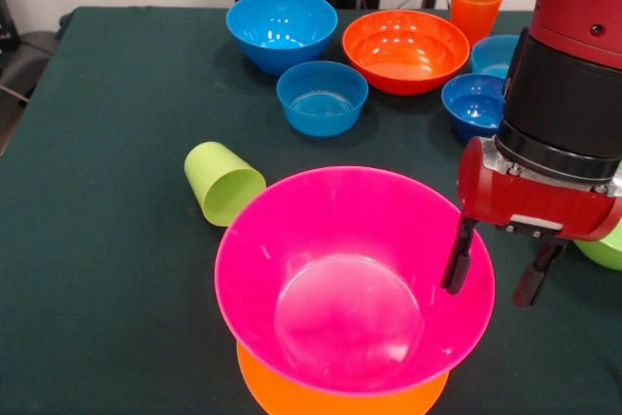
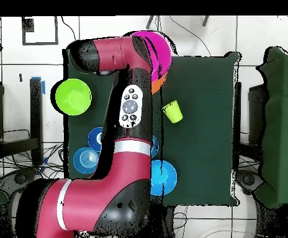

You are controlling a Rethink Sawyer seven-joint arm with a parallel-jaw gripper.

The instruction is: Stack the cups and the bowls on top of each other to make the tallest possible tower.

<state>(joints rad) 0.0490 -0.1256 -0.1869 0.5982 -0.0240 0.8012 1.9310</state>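
The pink bowl [image 1: 354, 279], upright on the upturned light-orange bowl [image 1: 330, 397], fills the near middle of the table [image 1: 107, 269]; the open gripper [image 1: 498, 274] straddles its rim on one side. A lime-green cup [image 1: 223, 182] lies on its side just beside that bowl. Bare cloth runs wide past the cup, and a band stays free between the pink bowl and the far cluster: medium blue bowl [image 1: 282, 28], small blue bowl [image 1: 322, 96], red-orange bowl [image 1: 405, 50], orange cup [image 1: 475, 7]
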